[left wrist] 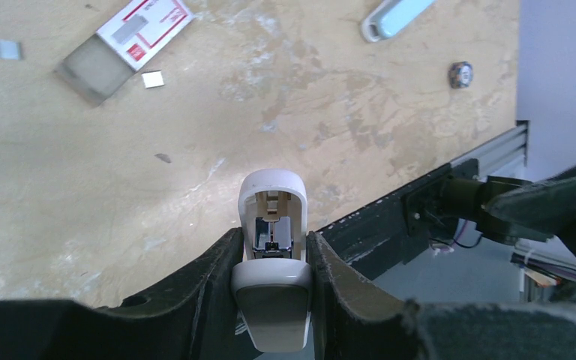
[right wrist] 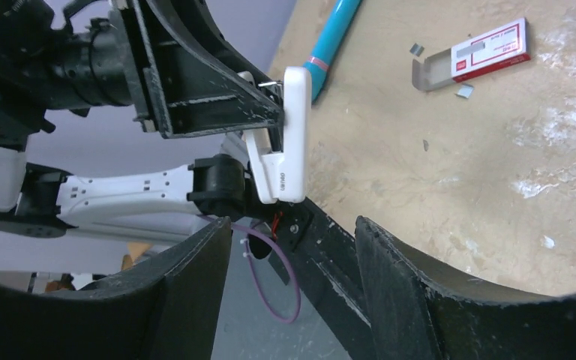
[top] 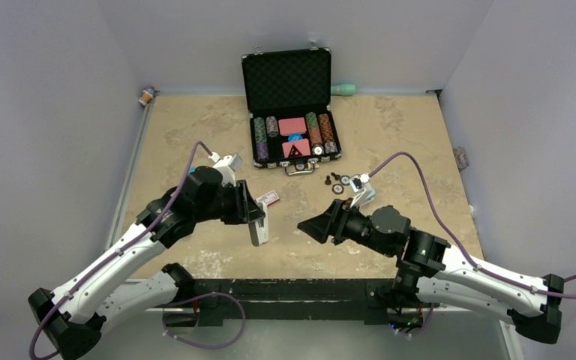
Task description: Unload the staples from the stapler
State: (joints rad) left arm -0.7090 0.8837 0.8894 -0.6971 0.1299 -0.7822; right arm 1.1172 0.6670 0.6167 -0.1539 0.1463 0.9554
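The left fingers point(left wrist: 211, 279) pinch the white stapler point(left wrist: 272, 217) in the air above the bench point(left wrist: 120, 165), near its front edge; its top seems lifted open. The right fingers point(right wrist: 191, 289) are spread and empty, near the stapler but apart.

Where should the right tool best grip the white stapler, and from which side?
Probably the stapler's free end, approached from the right arm's side. The left tool clamps the other end, so only the part beyond its grip is bare, and the open right tool faces it.
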